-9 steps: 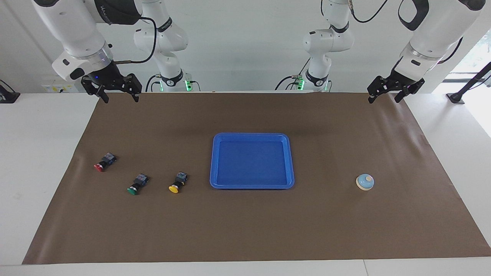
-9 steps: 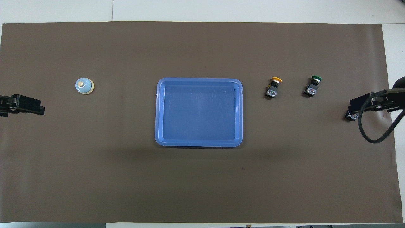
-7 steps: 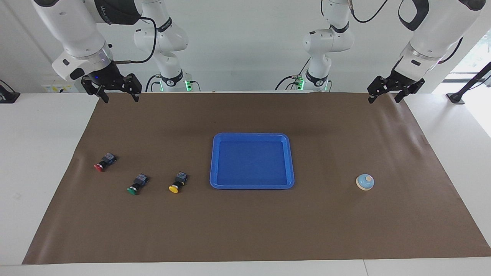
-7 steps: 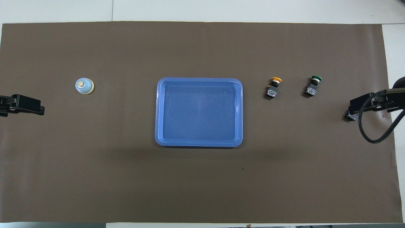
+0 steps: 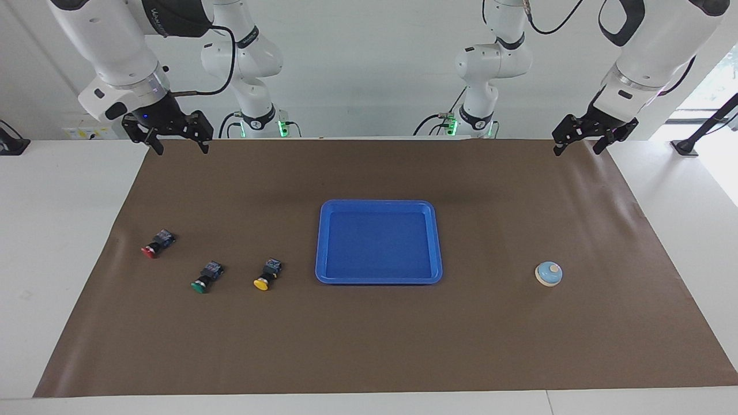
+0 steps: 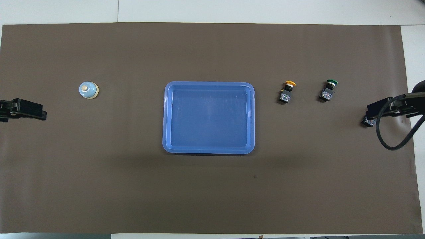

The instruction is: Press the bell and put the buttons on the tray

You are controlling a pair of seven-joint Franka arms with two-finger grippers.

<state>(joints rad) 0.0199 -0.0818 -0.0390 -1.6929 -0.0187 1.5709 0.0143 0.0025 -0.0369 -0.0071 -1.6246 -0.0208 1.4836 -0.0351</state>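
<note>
The empty blue tray [image 5: 379,242] lies mid-table, also in the overhead view [image 6: 208,118]. The bell [image 5: 548,274] stands toward the left arm's end [image 6: 88,90]. The red button [image 5: 156,244], green button [image 5: 206,276] and yellow button [image 5: 267,274] lie on their sides toward the right arm's end. In the overhead view the yellow [image 6: 287,92] and green [image 6: 328,90] buttons show, and the red one [image 6: 368,122] is mostly hidden under my right gripper [image 6: 378,109]. My right gripper [image 5: 180,148] and my left gripper [image 5: 578,150] hang open and empty, high over the mat's right and left ends. The left gripper's tip also shows in the overhead view [image 6: 33,113].
A brown mat [image 5: 369,346] covers most of the white table [image 5: 57,230]. My two arms' white bases [image 5: 256,115] [image 5: 475,112] stand at the table's edge nearest the robots. A black cable [image 6: 395,139] loops below my right gripper.
</note>
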